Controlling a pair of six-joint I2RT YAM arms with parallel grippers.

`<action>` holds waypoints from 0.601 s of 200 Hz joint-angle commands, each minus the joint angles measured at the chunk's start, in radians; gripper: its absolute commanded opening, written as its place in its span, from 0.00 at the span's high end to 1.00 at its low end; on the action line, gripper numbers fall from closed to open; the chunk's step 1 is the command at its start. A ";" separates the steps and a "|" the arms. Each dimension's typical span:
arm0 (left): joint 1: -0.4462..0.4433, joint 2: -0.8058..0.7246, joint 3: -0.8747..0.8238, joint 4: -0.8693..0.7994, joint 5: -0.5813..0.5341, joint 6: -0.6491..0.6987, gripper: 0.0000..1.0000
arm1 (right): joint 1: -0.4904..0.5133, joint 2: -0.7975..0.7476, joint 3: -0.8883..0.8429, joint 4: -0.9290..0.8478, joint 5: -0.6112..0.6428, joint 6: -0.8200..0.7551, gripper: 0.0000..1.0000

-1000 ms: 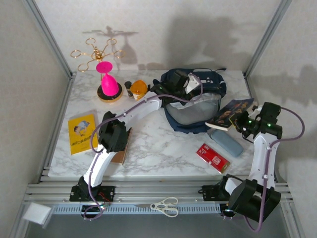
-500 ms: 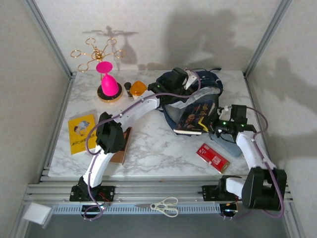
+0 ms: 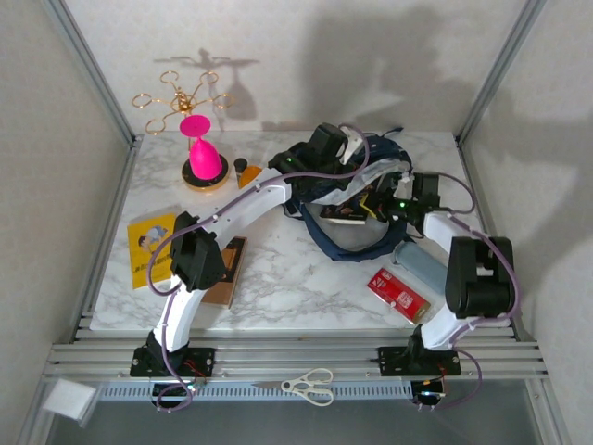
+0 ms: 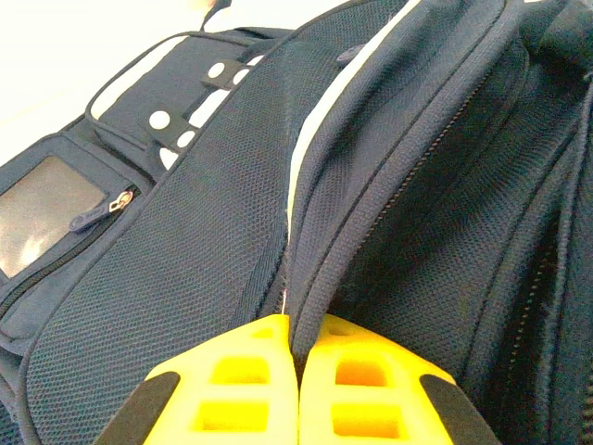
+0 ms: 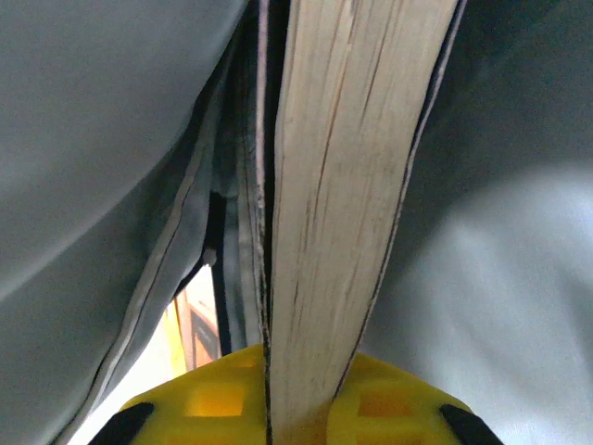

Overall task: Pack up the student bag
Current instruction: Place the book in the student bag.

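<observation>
The student bag [image 3: 363, 248] lies at the back middle of the table, navy with light zip trim, its mouth held open. My left gripper [image 3: 345, 154] is shut on a navy fold of the bag's top edge [image 4: 320, 269], pinched between the yellow fingers [image 4: 243, 380]. From the right, my right gripper [image 3: 384, 200] reaches into the opening, shut on a book [image 3: 346, 210]. In the right wrist view the book's cream page edge [image 5: 357, 167] stands upright between the fingers, with the bag's grey lining [image 5: 102, 139] on both sides.
A red packet [image 3: 398, 292] and a grey-blue case [image 3: 428, 266] lie in front of the bag, toward its right. A yellow booklet [image 3: 151, 247] and a brown board [image 3: 228, 271] sit at the left. At the back left are a pink cone [image 3: 202, 156] and a gold stand [image 3: 181, 95]. Scissors [image 3: 310, 385] rest on the front rail.
My right arm has swung left, carrying the book from the table's right side into the bag's mouth. The left gripper has kept its hold and drawn the bag's edge slightly up.
</observation>
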 commanded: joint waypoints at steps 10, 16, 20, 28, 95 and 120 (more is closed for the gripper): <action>-0.006 -0.086 0.015 0.126 -0.004 -0.045 1.00 | 0.007 0.104 0.136 0.010 0.099 -0.078 0.73; -0.006 -0.082 0.014 0.127 -0.022 -0.048 1.00 | 0.006 0.117 0.154 -0.022 0.139 -0.094 0.69; -0.006 -0.080 0.016 0.127 -0.035 -0.050 1.00 | 0.006 0.122 0.160 -0.036 0.155 -0.103 0.66; -0.005 -0.073 0.017 0.127 -0.056 -0.056 1.00 | 0.006 0.124 0.165 -0.063 0.183 -0.115 0.58; -0.001 -0.044 0.016 0.146 -0.061 -0.091 1.00 | 0.011 -0.127 0.004 -0.316 0.449 -0.078 0.24; -0.002 -0.039 0.015 0.159 -0.035 -0.104 1.00 | 0.045 -0.162 -0.044 -0.363 0.469 -0.021 0.20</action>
